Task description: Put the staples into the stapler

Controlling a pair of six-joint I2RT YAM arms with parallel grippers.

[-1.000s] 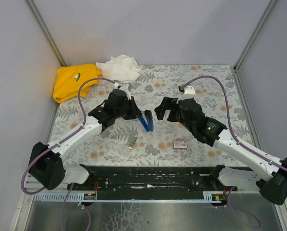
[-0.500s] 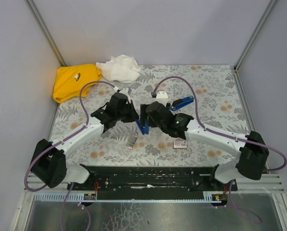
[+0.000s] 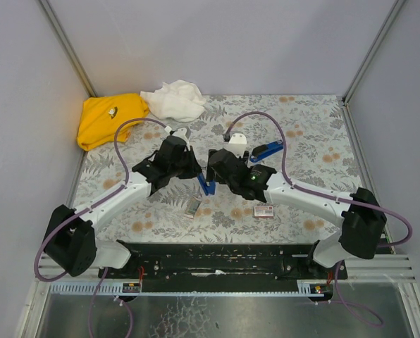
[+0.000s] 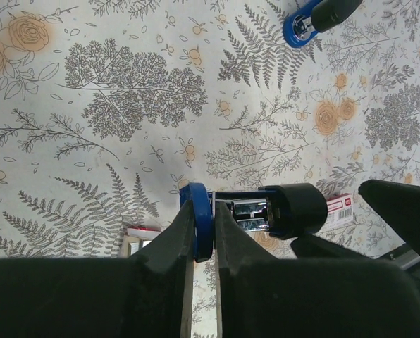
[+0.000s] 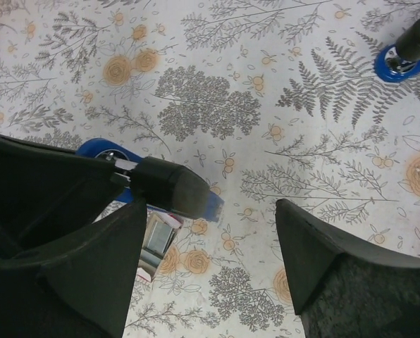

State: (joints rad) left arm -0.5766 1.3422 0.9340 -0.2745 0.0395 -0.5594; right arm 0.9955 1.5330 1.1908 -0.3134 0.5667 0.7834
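As seen from above, the left gripper (image 3: pixel 196 171) was clamped on the slim blue-and-black stapler (image 3: pixel 206 185) at the middle of the floral tablecloth (image 3: pixel 301 127), with the right gripper (image 3: pixel 215 167) just right of it. A small whitish staple box with red print (image 3: pixel 264 210) lay nearer, to the right. The left wrist view showed both fingers (image 4: pixel 175 243) pinching the stapler's blue end. The right wrist view showed the right jaws standing apart, the stapler's black end beside one finger (image 5: pixel 90 239).
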